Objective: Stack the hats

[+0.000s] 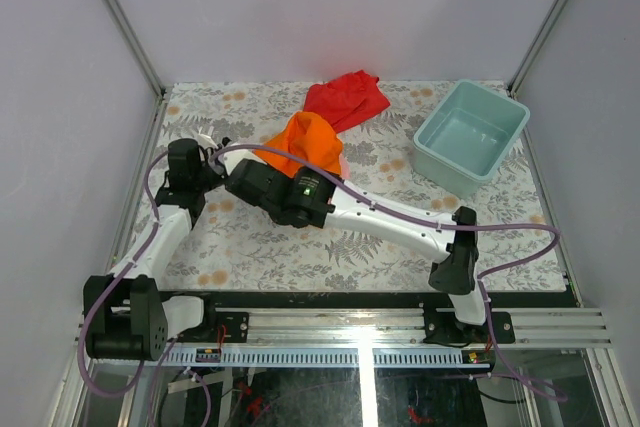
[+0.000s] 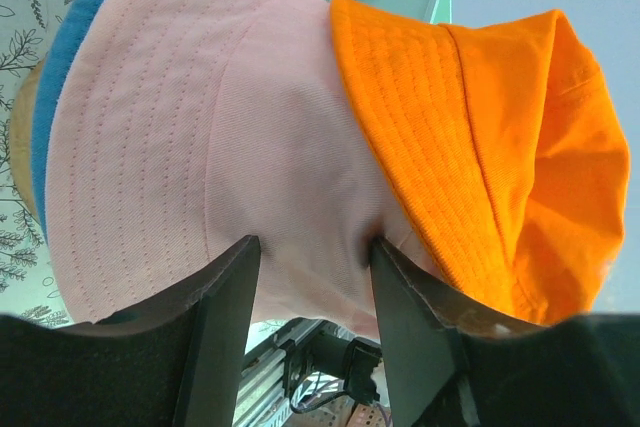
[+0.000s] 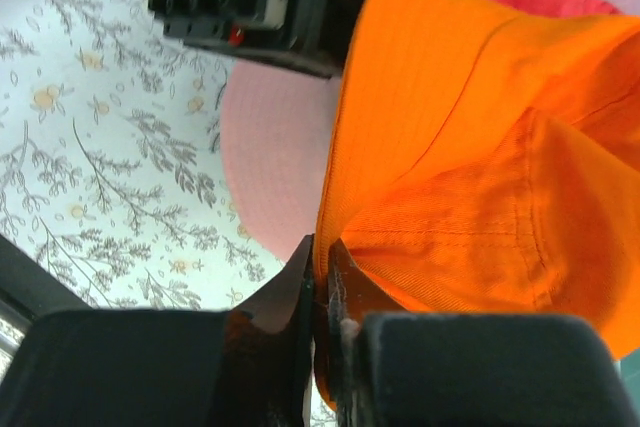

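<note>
Overhead and wrist views, places given from the tub (image 1: 470,135).

(a) My right pincer (image 3: 322,249) is fully closed, its two fingers nipping the brim of the orange hat (image 1: 305,144). This hat sits well to the left of the tub, over the patterned table (image 1: 400,237), draped on the hats beneath it.

(b) My left pincer (image 2: 312,244) is about half closed. Each finger (image 2: 225,317) presses a side of a bulge of the pink hat (image 2: 200,117), which fills the gap between them. I reach it from the side of the hats farthest from the tub.

(c) The pink hat lies directly under the orange hat; its brim shows as a pale rim on the side facing the tub.

(d) The blue hat (image 2: 60,67) shows only as a thin edge under the pink hat.

(e) The red cloth (image 1: 347,97) lies flat to the left of the tub and farther back, just behind the orange hat and touching it in the overhead view.
</note>
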